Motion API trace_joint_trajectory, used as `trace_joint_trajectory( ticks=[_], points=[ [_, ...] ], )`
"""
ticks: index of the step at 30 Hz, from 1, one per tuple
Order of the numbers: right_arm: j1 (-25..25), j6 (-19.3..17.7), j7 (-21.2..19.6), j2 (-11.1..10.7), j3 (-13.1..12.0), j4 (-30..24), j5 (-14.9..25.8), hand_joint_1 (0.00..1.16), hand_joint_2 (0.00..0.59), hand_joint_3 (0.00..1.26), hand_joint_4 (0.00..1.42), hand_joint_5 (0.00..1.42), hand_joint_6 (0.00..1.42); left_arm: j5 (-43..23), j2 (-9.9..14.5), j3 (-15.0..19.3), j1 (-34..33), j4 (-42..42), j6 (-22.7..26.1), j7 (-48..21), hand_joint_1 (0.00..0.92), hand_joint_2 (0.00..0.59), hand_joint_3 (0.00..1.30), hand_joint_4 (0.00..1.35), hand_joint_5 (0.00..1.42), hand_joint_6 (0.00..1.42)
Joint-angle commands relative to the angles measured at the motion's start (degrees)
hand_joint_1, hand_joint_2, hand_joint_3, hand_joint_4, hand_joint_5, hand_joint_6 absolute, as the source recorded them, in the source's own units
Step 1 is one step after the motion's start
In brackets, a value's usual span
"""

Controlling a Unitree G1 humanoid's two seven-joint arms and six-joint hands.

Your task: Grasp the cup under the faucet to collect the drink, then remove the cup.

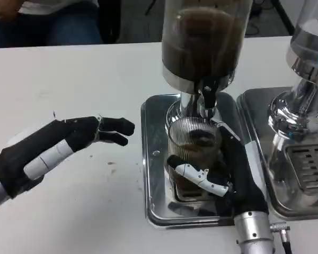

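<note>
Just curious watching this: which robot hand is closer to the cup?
The right. The right robot hand is wrapped around the cup under the faucet. The left robot hand hovers over the table, off to the cup's left, touching nothing.

Faucet (208, 98) directly above cup (193, 143)

No text, label, brand, number or sign can be read anywhere in the head view.
</note>
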Motion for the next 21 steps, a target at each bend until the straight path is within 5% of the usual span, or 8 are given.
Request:
trace_joint_trajectory(
  ticks=[1,21],
  points=[
    [2.34,0.17,-3.55,-0.14,0.07,0.86,-1.79,0.85,0.186,0.42,0.64,0.81,1.19,0.34,0.86,0.39,0.39,0.65,-0.67,0.37,0.0,0.062,0.34,0.26,0.3,0.21],
    [6.06,-4.02,-12.08,-0.32,-1.41,-3.24,-4.06,0.91,0.126,0.64,0.84,1.06,1.42,0.49,0.52,0.09,0.0,1.69,-1.12,0.32,0.0,0.06,0.34,0.27,0.3,0.21]
  ],
)
